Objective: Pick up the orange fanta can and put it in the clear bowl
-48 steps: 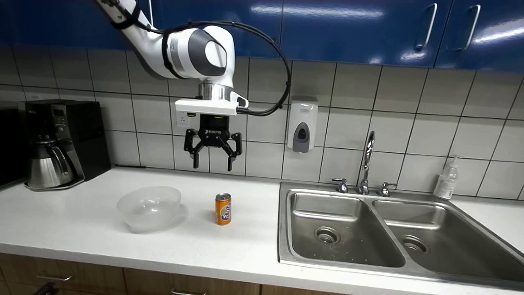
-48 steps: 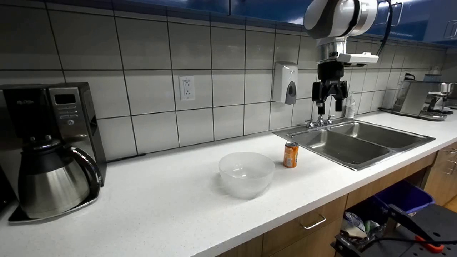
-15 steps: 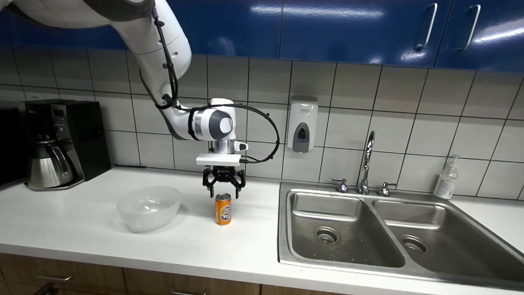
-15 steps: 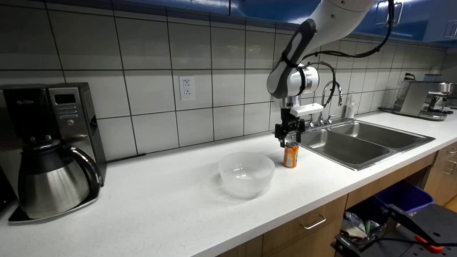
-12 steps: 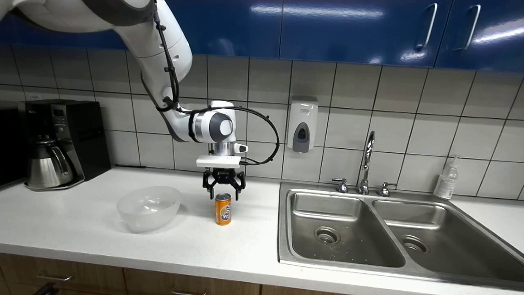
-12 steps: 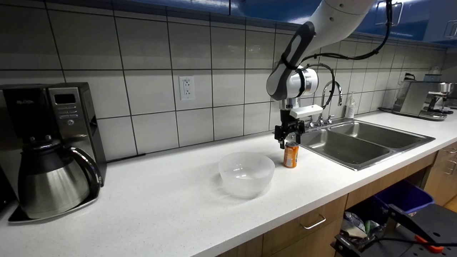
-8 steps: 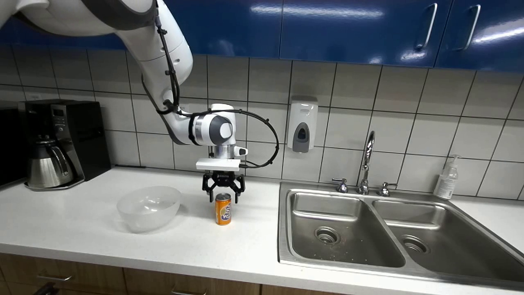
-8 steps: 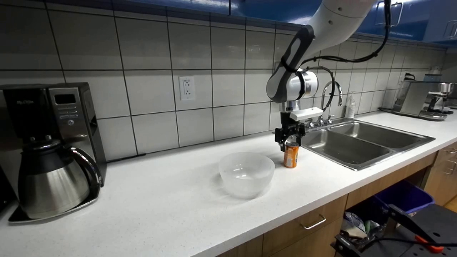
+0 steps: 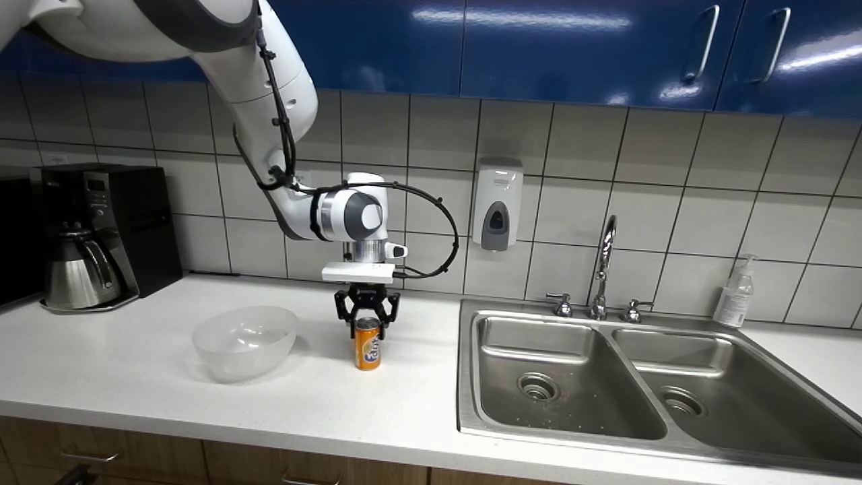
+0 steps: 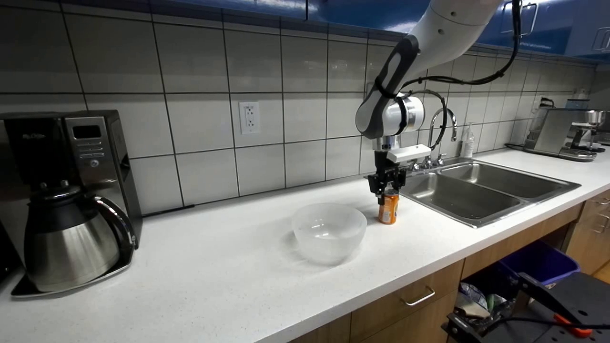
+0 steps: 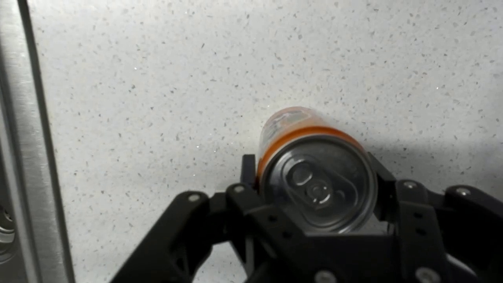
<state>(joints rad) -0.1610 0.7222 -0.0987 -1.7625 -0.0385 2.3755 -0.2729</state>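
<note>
In an exterior view the can (image 9: pixel 368 353) stands on the counter (image 9: pixel 316 404), a little below and left of the middle of the frame. Its long axis is vertical: base down on the white top, silvery lid (image 11: pixel 322 181) facing up. The printed name shows at the lower right of its orange side.

The claw (image 9: pixel 368 335) points straight down over it, spread only as far as the can's sides. Its fingers (image 11: pixel 248 169) sit against the can left and right, just under the lid, so it appears to have hold of the upper part.

In the wrist view the can is right of the middle, lid toward the camera, the body narrowing away toward the top of the frame and slightly left. The tab is dim and its direction hard to tell.

In both exterior views the bowl (image 9: pixel 246 343), rim up, lies left of the can and apart from it, and the sink (image 9: pixel 468 384) lies to the right. The sink's metal edge runs down the far left of the wrist view. A coffee maker (image 10: pixel 93 147) stands at the far left in both exterior views.
</note>
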